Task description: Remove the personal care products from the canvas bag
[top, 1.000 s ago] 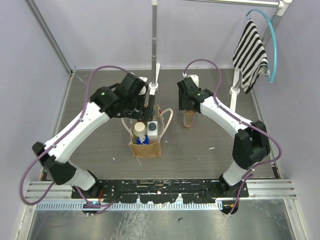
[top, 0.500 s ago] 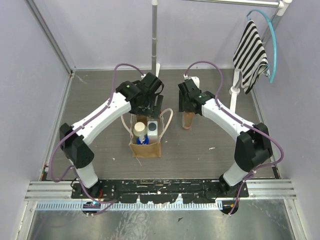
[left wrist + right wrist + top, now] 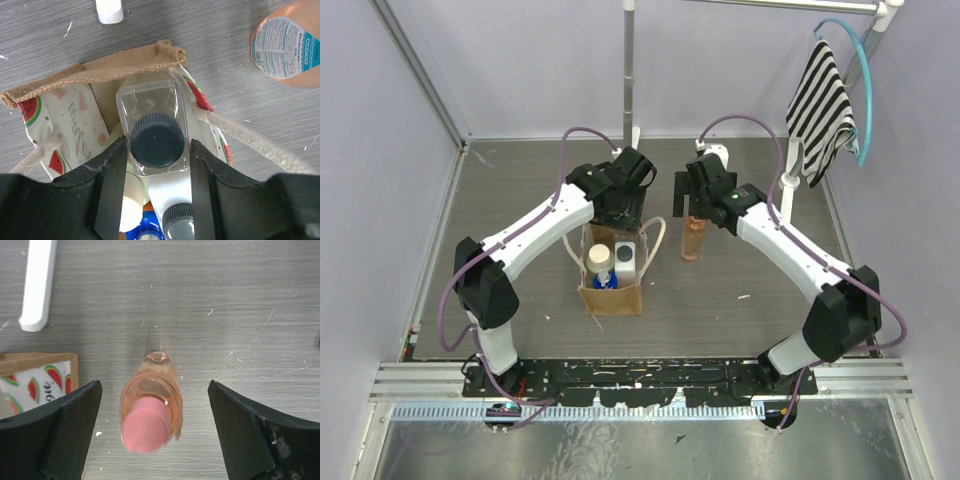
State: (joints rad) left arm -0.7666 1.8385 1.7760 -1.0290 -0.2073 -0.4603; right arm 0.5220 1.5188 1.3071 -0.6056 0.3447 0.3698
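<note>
Grey table bears one pink bottle; bag holds four.

Same build on left arm and right arm: white link shells, black joint housings. A purple cable loops loose behind the fingers on each. The left fingers and right fingers are matte black broad wedges, lightly scuffed.

Thin slots either side of the dark-capped bottle take my left claw; the bag wall, a rope handle and a grey cap crowd close. My right claw has bare floor around the pink bottle, with the bag's corner near one finger.
</note>
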